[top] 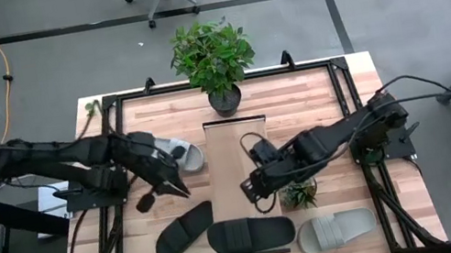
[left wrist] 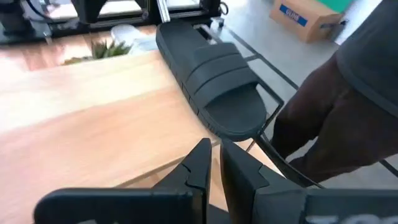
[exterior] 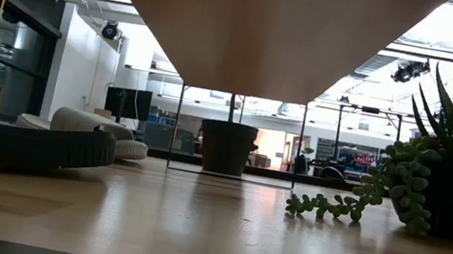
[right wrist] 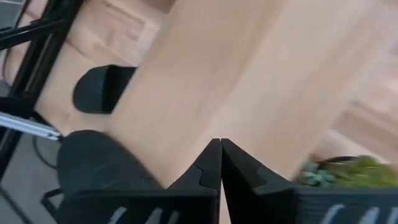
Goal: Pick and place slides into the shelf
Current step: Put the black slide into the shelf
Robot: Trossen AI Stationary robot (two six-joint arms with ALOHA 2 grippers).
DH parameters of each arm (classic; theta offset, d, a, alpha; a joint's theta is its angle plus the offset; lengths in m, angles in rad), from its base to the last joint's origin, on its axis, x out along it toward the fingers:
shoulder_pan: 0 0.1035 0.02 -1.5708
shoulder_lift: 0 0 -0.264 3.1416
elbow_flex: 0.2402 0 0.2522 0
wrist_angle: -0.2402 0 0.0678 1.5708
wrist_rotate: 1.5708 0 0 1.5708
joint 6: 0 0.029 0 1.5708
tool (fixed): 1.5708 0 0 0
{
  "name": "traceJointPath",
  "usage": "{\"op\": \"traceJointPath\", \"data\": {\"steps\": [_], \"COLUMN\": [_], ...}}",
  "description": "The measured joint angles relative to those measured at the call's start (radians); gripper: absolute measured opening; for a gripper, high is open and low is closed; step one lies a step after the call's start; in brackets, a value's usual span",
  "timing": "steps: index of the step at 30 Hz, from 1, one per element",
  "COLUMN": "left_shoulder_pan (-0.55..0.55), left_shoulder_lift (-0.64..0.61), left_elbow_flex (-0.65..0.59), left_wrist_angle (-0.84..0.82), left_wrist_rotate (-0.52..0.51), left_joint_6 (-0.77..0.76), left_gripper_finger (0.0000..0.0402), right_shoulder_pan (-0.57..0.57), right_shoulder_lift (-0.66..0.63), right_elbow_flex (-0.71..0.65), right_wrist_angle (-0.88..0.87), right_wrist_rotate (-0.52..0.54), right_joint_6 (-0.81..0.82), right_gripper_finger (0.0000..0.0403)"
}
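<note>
The shelf is a pale narrow board running down the table's middle. One black slide lies sole-down on its near end, also visible in the left wrist view. The second black slide lies on the tabletop left of the shelf. One light grey slide lies near the table's near right corner, and the other lies left of the shelf. My left gripper hovers shut between that grey slide and the black one on the tabletop. My right gripper hovers shut over the shelf's middle.
A tall potted plant stands at the shelf's far end. A small succulent sits right of the shelf, close under my right arm. Black frame rails run along the table's sides. Bare board lies between the far pot and the black slide.
</note>
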Motion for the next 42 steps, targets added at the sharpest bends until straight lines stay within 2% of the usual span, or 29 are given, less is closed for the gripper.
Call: {"op": "traceJointPath", "data": {"steps": [4,8,14,17,25,31,36,42], "left_shoulder_pan": [0.067,0.093,0.046,-0.01,-0.302,-0.553,-0.777,-0.985], "left_shoulder_lift": [-0.082,-0.148,-0.18,-0.183,-0.19,-0.19,-0.181,-0.1], "left_elbow_flex": [0.0,0.0,0.0,0.0,-0.001,-0.001,-0.001,-0.001], "left_wrist_angle": [-0.126,-0.275,-0.47,-0.552,-0.568,-0.55,-0.505,-0.522], "left_wrist_rotate": [0.048,0.045,0.029,-0.027,-0.217,-0.452,-0.693,-0.914], "left_joint_6": [0.028,-0.015,-0.192,-0.298,-0.715,-1.053,-1.296,-1.533], "left_gripper_finger": [0.0023,0.0023,0.0023,0.0023,0.0023,0.0023,0.0023,0.0023], "right_shoulder_pan": [0.004,0.006,0.005,0.001,0.001,0.001,0.001,0.006], "right_shoulder_lift": [-0.039,-0.068,-0.084,-0.084,-0.084,-0.084,-0.09,-0.136], "right_elbow_flex": [0.0,0.0,0.0,0.0,0.0,0.0,0.0,0.0], "right_wrist_angle": [-0.09,-0.159,-0.233,-0.267,-0.277,-0.277,-0.276,-0.272], "right_wrist_rotate": [0.04,0.086,0.134,0.133,0.129,0.114,0.108,0.13], "right_joint_6": [0.021,0.031,0.022,-0.001,-0.104,-0.222,-0.299,-0.328], "right_gripper_finger": [0.0,0.0,0.0,0.0,0.0,0.0,0.0,0.0]}}
